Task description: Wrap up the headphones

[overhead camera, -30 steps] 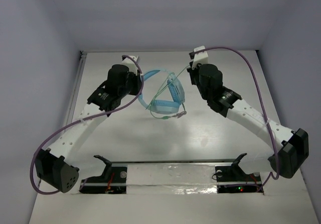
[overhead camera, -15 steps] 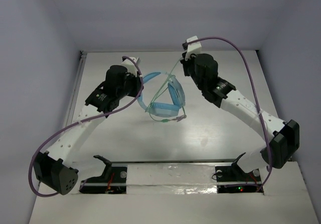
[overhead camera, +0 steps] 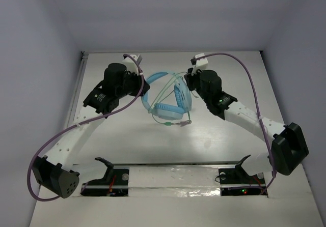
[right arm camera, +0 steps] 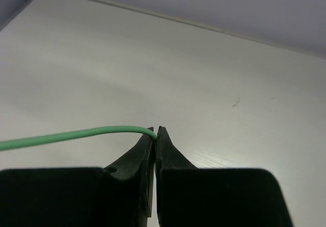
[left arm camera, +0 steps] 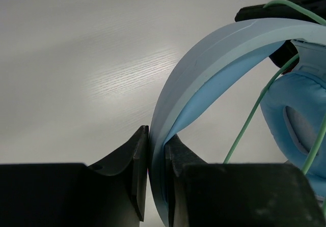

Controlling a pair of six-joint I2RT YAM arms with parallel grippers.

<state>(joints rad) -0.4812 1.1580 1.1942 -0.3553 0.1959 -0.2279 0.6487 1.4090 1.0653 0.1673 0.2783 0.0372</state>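
The light blue over-ear headphones with padded headband [overhead camera: 179, 95] were held beyond the middle of the worktop [overhead camera: 127, 145], toward its far edge. They looked light, with a band stiff enough to grip, while the thin pale-green cable [right arm camera: 71, 134] seemed limp and slippery. The left fingers [left arm camera: 135, 161] were clamped on the headband [left arm camera: 214, 49], and the right fingers [right arm camera: 142, 158] were pinched tight on the cable.
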